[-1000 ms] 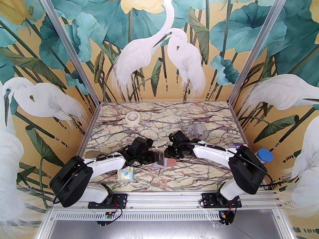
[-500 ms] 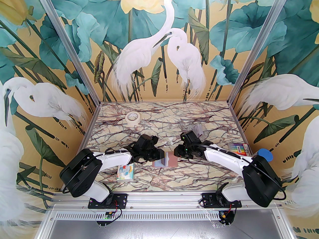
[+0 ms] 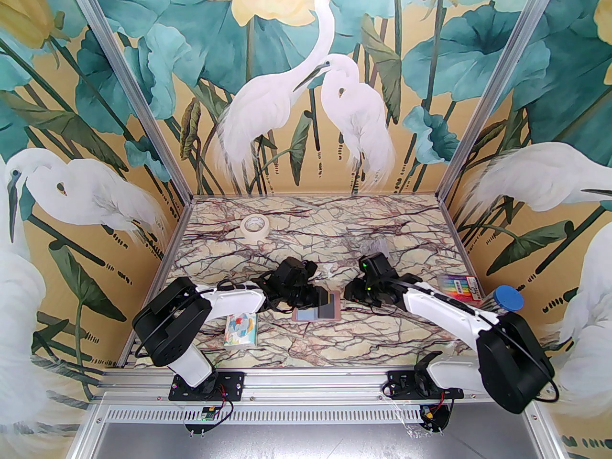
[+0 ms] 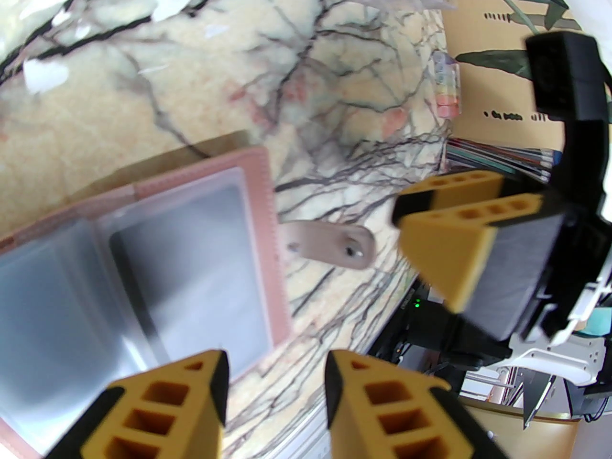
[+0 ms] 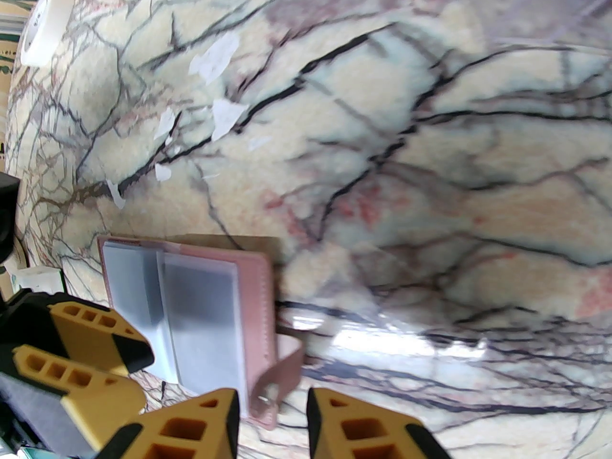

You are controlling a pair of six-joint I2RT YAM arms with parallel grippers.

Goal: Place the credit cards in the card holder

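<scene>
The pink card holder (image 3: 303,314) lies open on the marble table, snap strap (image 4: 334,246) flat to its right. A dark grey credit card (image 4: 191,275) sits behind the clear plastic of its right pocket (image 3: 327,311). My left gripper (image 3: 319,298) hovers at the holder's far edge, open, nothing between its fingers (image 4: 277,390). My right gripper (image 3: 348,295) hangs just right of the holder with a narrow empty gap (image 5: 272,423); the strap (image 5: 282,380) lies just ahead of it, untouched. From the right wrist, the holder (image 5: 260,304) lies beside the left gripper (image 5: 141,376).
A tape roll (image 3: 254,227) stands at the back left. A cartoon-printed tissue pack (image 3: 241,330) lies by the left arm. A clear plastic box (image 3: 380,246) sits behind the right wrist. A striped colourful pack (image 3: 458,286) and a blue-lidded jar (image 3: 508,298) are at the right edge.
Both arms shifted right. The left gripper carried the dark card over the holder's right half and opened; the card now sits in the pocket. The right gripper drew back off the holder.
</scene>
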